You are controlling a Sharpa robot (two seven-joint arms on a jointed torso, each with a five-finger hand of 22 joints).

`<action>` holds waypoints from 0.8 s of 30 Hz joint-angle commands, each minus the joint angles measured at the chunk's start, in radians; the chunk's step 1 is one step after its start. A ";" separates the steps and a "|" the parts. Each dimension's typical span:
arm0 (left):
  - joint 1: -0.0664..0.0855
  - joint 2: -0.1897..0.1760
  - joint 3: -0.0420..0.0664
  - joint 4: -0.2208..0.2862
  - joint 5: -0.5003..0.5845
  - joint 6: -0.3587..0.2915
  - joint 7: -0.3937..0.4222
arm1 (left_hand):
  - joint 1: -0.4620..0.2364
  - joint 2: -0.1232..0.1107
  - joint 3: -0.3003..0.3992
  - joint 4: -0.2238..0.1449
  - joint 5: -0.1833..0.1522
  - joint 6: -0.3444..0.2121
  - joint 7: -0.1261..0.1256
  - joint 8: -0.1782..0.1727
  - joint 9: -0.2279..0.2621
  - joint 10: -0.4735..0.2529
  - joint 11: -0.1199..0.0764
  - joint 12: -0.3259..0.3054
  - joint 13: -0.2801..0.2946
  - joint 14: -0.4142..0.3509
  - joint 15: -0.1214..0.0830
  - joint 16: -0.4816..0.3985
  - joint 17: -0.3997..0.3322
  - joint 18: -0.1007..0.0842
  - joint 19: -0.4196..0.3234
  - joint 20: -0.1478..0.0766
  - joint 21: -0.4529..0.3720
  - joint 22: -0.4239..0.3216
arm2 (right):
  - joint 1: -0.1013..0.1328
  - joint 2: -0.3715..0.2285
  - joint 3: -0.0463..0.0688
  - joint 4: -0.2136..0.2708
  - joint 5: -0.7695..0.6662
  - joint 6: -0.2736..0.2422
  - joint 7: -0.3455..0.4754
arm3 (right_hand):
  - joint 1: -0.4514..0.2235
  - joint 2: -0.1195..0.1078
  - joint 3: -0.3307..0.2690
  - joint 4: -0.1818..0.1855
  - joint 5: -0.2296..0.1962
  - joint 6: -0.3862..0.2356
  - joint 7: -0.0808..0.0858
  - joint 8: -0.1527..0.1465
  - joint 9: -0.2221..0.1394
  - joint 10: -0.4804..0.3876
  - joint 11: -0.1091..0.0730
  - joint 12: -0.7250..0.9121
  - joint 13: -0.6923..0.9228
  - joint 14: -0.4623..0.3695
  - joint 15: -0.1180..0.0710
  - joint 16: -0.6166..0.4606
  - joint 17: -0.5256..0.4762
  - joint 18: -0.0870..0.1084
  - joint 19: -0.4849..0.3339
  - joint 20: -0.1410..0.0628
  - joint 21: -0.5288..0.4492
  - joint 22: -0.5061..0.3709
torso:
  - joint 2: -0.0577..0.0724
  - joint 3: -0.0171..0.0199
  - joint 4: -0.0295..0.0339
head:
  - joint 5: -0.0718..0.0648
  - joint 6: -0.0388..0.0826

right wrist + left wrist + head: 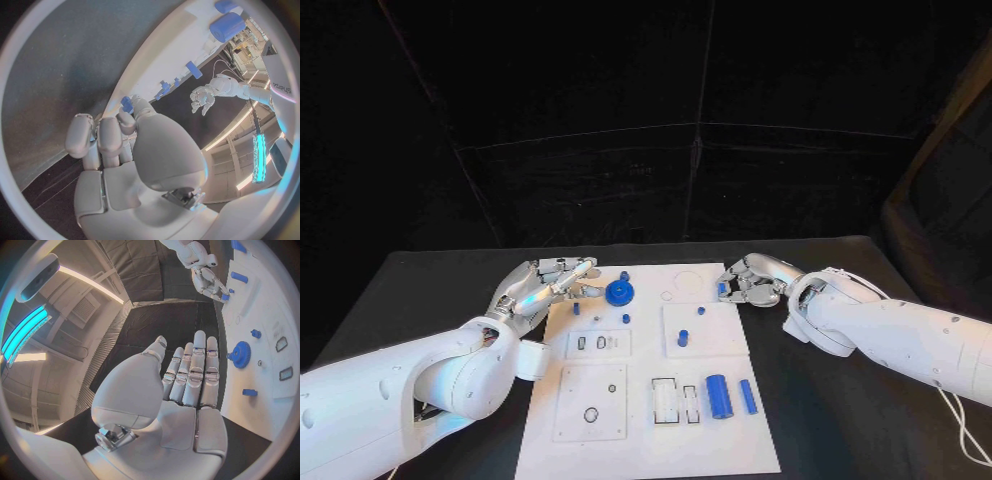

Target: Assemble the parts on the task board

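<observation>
Task board (646,420), left hand (548,284) open beside gear (620,292), right hand (751,282) pinching small part (723,289)

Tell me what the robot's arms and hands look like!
Both arms have smooth, rounded white shells, like chunky tubes. The left arm and right arm each end in a shiny silver hand: left hand, right hand. The fingers are built of silvery segments with pale pads. A thin white cable hangs by the right arm.
</observation>
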 commanded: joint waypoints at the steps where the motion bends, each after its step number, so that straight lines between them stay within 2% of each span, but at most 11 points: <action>1: 0.001 0.001 0.001 0.000 -0.004 0.014 0.005 | 0.008 0.003 0.000 -0.005 0.002 -0.005 0.006 -0.004 -0.002 -0.003 0.002 -0.004 -0.002 -0.004 0.001 -0.004 0.001 0.014 0.005 0.000 -0.007 -0.001 | -0.001 0.003 0.000 -0.004 -0.009 -0.004 -0.006 | 0.004 0.014 0.007 -0.006 -0.008 0.013 0.000 0.008 0.002 0.009 -0.004 0.006 0.003 0.005 -0.006 -0.001 0.003 -0.010 -0.003 -0.002 -0.002 0.003 | 0.000 -0.0004 0.0009 | -0.002 0.000; 15: 0.001 0.000 0.001 -0.001 -0.004 0.014 0.005 | 0.008 0.003 0.000 -0.005 0.002 -0.005 0.006 -0.004 -0.002 -0.003 0.002 -0.004 -0.002 -0.004 0.001 -0.004 0.001 0.014 0.005 0.000 -0.007 -0.001 | -0.001 0.007 0.000 -0.010 0.013 -0.021 0.008 | 0.002 0.035 0.030 -0.011 -0.044 0.046 -0.006 0.022 0.003 0.021 -0.009 0.020 0.016 0.008 -0.010 0.003 0.010 -0.011 0.003 -0.005 0.001 0.012 | 0.001 0.0002 0.0006 | -0.003 -0.001; 20: 0.001 0.000 0.001 -0.002 -0.004 0.015 0.004 | 0.008 0.003 0.000 -0.005 0.002 -0.005 0.006 -0.004 -0.002 -0.003 0.002 -0.004 -0.002 -0.004 0.001 -0.004 0.001 0.014 0.005 0.000 -0.007 -0.001 | -0.001 0.010 0.000 -0.011 0.027 -0.043 0.022 | 0.004 0.048 0.047 -0.015 -0.050 0.090 -0.020 0.041 0.009 0.036 -0.020 0.041 0.035 0.011 -0.018 0.010 0.021 -0.014 0.012 -0.010 0.007 0.025 | 0.000 0.0003 0.0016 | -0.003 -0.001; 24: 0.001 0.000 0.001 -0.003 -0.004 0.015 0.004 | 0.008 0.004 0.000 -0.007 0.003 -0.005 0.005 -0.005 -0.001 -0.003 0.002 -0.005 -0.001 -0.005 0.001 -0.005 0.004 0.014 0.005 0.000 -0.008 -0.003 | -0.001 0.012 0.000 -0.009 0.040 -0.083 0.037 | 0.012 0.065 0.071 -0.024 -0.079 0.131 -0.036 0.058 0.014 0.050 -0.033 0.061 0.055 0.015 -0.028 0.019 0.036 -0.017 0.023 -0.019 0.014 0.041 | 0.000 0.0002 0.0021 | -0.003 -0.002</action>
